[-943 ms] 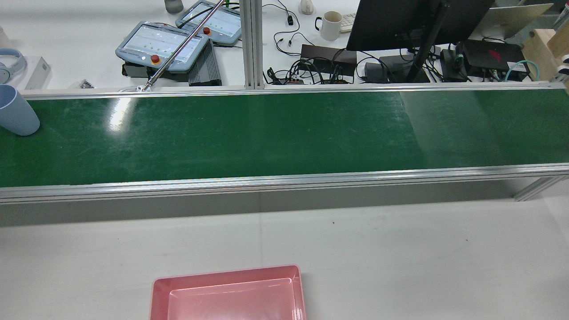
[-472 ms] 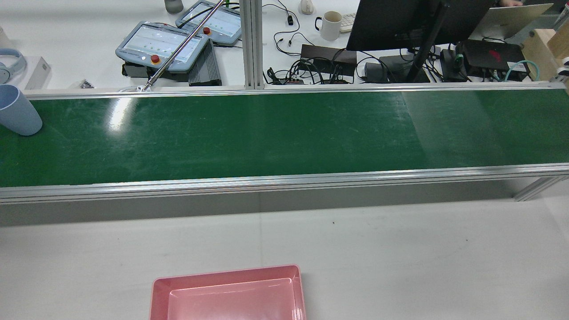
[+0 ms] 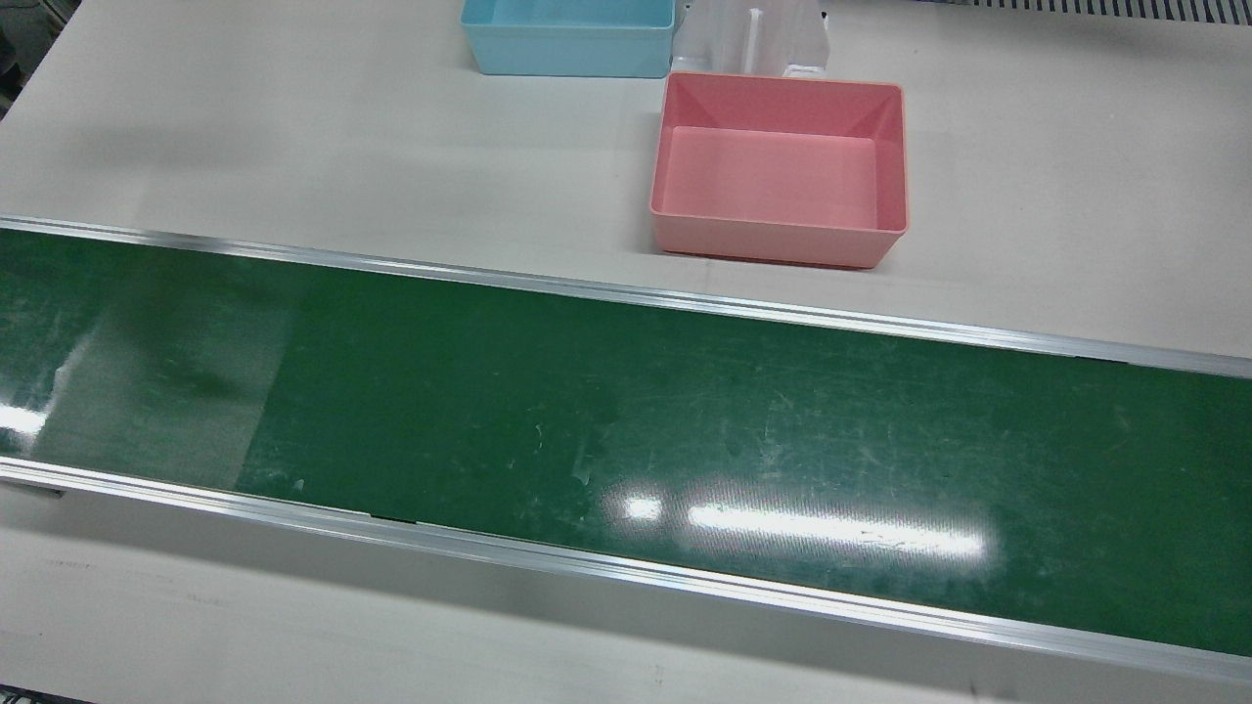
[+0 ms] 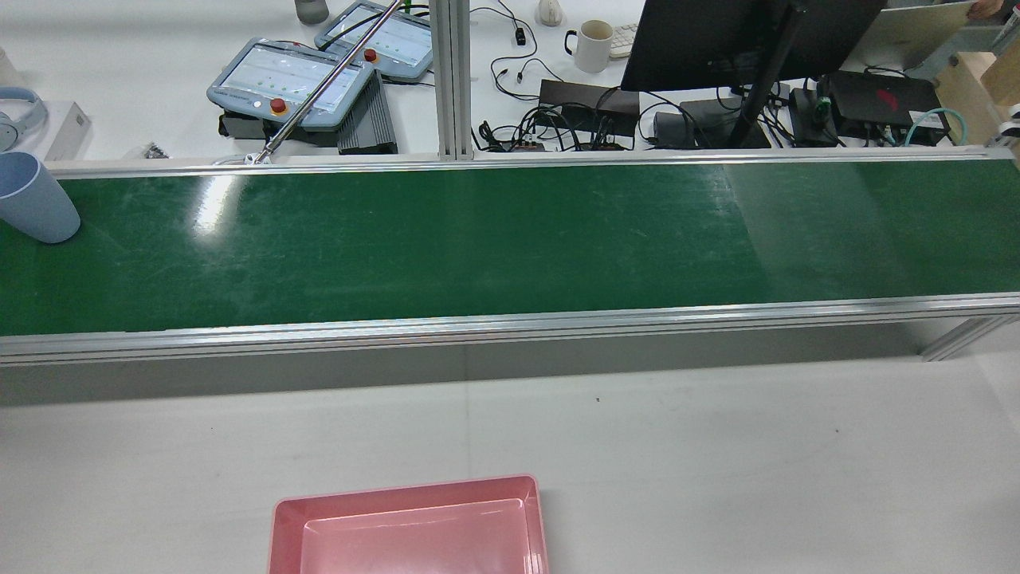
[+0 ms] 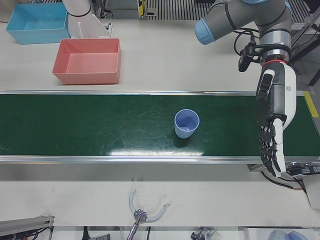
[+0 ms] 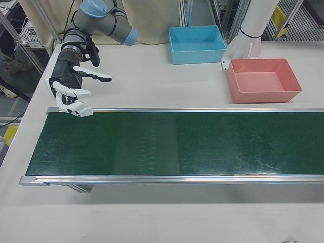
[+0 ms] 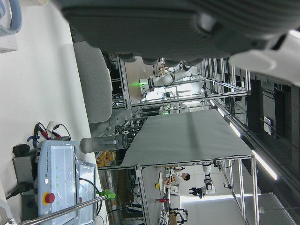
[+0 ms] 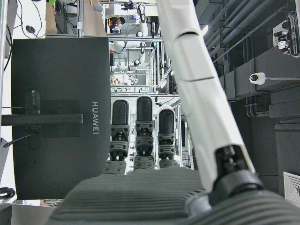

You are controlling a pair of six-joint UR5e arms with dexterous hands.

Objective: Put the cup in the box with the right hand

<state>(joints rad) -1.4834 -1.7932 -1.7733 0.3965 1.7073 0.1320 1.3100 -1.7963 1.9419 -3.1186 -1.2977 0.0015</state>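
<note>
The cup (image 5: 186,123) is a plain, pale blue tumbler with no handle, its wall tapering from a wide open rim down to a narrower base; it stands upright on the green conveyor belt (image 5: 100,127), mouth up, nothing visible inside it. In the left-front view it sits about midway between the belt's near and far rails, on the half of the belt before the left arm. In the rear view the same cup (image 4: 32,199) shows at the far left end of the belt, close to the far rail, partly cut by the picture's edge. The pink box (image 5: 88,61) rests on the white table (image 5: 165,55) beyond the belt's robot-side rail, well apart from the cup, open side up and holding nothing; a light blue box (image 5: 36,23) lies just past it toward the pedestals. The left hand (image 5: 271,127) hangs near the left end of the belt, fingers pointing out nearly level and spread apart, holding nothing and well clear of the cup. The right hand (image 6: 72,86) hovers over the right end of the belt, by the robot-side rail, its fingers parted and stretched out sideways, empty. Across the belt on the operators' side, the rear view shows 2 teach pendants (image 4: 291,80), a white mug (image 4: 592,45) and a dark monitor (image 4: 741,40).
</note>
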